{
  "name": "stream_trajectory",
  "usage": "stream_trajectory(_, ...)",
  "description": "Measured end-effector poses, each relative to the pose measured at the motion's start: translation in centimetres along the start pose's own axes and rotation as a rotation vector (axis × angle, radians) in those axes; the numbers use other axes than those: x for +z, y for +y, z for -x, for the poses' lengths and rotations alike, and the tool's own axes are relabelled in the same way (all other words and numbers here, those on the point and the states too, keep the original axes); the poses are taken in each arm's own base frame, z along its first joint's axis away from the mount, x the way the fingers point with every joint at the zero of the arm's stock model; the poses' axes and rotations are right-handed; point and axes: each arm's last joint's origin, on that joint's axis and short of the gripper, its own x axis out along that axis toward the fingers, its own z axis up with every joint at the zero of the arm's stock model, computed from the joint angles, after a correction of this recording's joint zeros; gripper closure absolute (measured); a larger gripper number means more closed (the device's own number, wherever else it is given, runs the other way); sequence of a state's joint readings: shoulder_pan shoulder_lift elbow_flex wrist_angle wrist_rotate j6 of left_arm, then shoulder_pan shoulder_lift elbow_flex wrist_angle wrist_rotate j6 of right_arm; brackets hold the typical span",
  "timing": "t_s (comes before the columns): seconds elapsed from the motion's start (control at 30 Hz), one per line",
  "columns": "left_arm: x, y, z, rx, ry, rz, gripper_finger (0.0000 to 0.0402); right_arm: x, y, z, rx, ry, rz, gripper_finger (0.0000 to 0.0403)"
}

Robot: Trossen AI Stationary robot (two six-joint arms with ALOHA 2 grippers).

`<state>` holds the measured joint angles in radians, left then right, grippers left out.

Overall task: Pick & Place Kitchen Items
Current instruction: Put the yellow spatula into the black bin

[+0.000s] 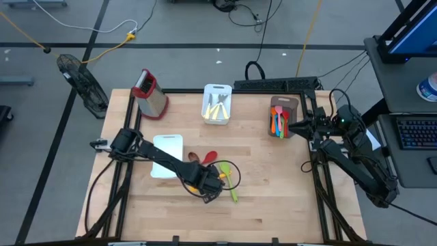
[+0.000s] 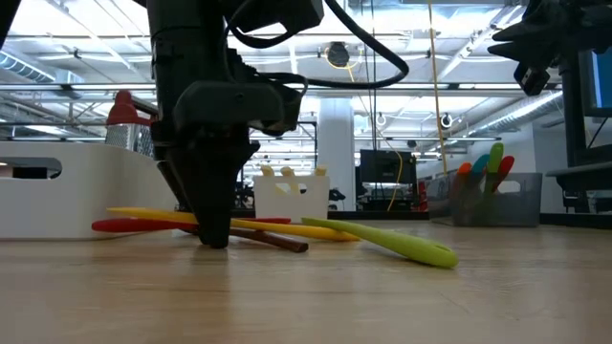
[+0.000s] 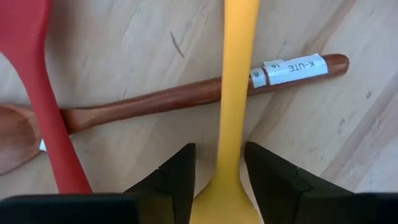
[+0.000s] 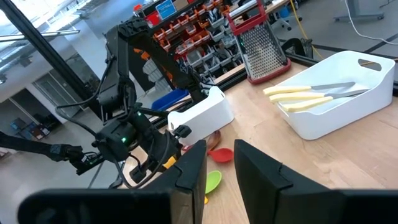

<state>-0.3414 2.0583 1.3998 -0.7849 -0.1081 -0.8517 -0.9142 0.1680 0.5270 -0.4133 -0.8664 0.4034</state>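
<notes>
Yellow spatula handle (image 3: 235,93) runs between the parted fingers of the left gripper (image 3: 217,180), crossing a brown wooden spoon (image 3: 186,99) beside a red spatula (image 3: 37,87) on the table (image 1: 273,198). The low view shows the green spoon (image 2: 392,241) lying alongside. Right gripper (image 4: 217,171) hangs unclenched by the brown tray (image 1: 287,102).

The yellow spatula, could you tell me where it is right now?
In the left wrist view the yellow spatula lies on the table between the left gripper's open fingers, crossing over the brown wooden spoon, beside the red spatula.
</notes>
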Motion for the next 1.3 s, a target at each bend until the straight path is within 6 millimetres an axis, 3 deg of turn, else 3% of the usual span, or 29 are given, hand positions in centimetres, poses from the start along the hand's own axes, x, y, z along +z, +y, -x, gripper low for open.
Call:
stream_trajectory(0.37, -0.1, 0.1, 0.5, -0.008, 0.007, 0.026, 0.039, 0.0, 0.0, 0.0, 0.0, -0.001, 0.0, 0.033)
stream_trajectory(0.63, -0.1, 0.5, 1.6, -0.016, 0.012, 0.028, 0.0386, 0.0, 0.0, 0.0, 0.001, -0.003, 0.003, 0.033)
stream_trajectory(1.3, -0.1, 0.4, 2.0, -0.069, 0.048, 0.05, 0.0395, 0.0, 0.0, 0.0, 0.001, -0.003, -0.039, 0.033)
